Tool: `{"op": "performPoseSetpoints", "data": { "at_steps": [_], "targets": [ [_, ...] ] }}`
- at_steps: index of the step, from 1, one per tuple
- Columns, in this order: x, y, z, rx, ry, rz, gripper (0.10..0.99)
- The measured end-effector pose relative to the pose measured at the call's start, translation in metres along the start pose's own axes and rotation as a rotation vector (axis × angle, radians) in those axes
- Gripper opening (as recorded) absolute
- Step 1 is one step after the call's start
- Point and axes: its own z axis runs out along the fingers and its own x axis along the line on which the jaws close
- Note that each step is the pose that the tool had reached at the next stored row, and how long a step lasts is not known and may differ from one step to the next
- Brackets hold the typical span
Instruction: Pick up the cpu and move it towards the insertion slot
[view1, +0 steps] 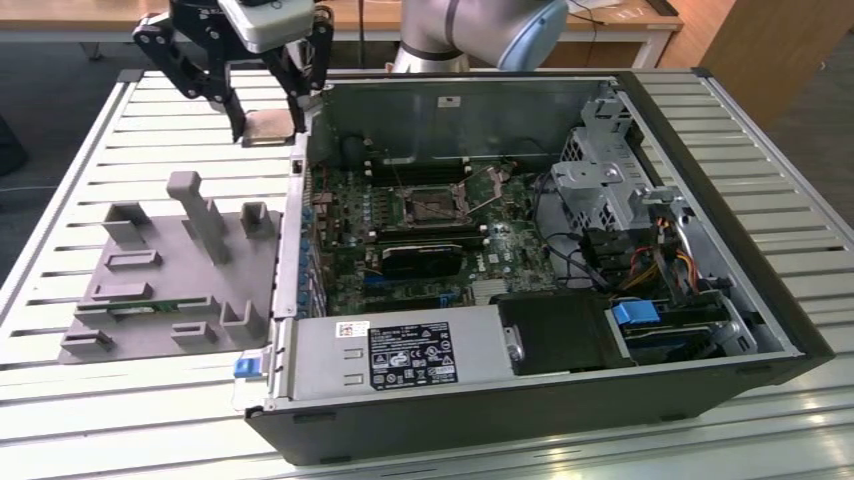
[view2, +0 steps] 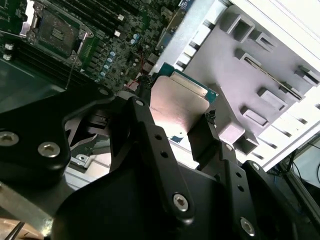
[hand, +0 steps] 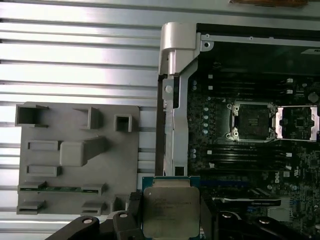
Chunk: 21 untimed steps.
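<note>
My gripper (view1: 272, 128) is shut on the cpu (view1: 271, 124), a flat silver square with a pale rim, held in the air above the slatted table just outside the open computer case's wall, on the exterior view's left. Both wrist views show the cpu (view2: 180, 105) (hand: 170, 210) clamped between the black fingers (view2: 142, 120). The insertion slot (view1: 434, 205), a silver-framed socket with a dark centre, lies on the motherboard inside the case, apart from the cpu and lower. It also appears in both wrist views as the insertion slot (hand: 251, 121) (view2: 57, 32), its lid frame swung open beside it.
A grey moulded fixture block (view1: 160, 280) with upright posts lies on the slatted table (view1: 160, 110) beside the case. The case wall (hand: 172, 90) stands between cpu and motherboard. Inside are a glossy black block (view1: 420, 262), a power supply (view1: 387, 350) and a drive cage (view1: 614, 180).
</note>
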Motion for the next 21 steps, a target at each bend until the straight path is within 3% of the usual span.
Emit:
{"op": "performPoseSetpoints", "data": {
  "at_steps": [10,21],
  "targets": [
    [-0.0312,-0.0006,0.0014,0.0,0.0006,0.0,0.541],
    [-0.0766,-0.0014,0.0032,0.0,0.0016,0.0,0.541]
  ]
}}
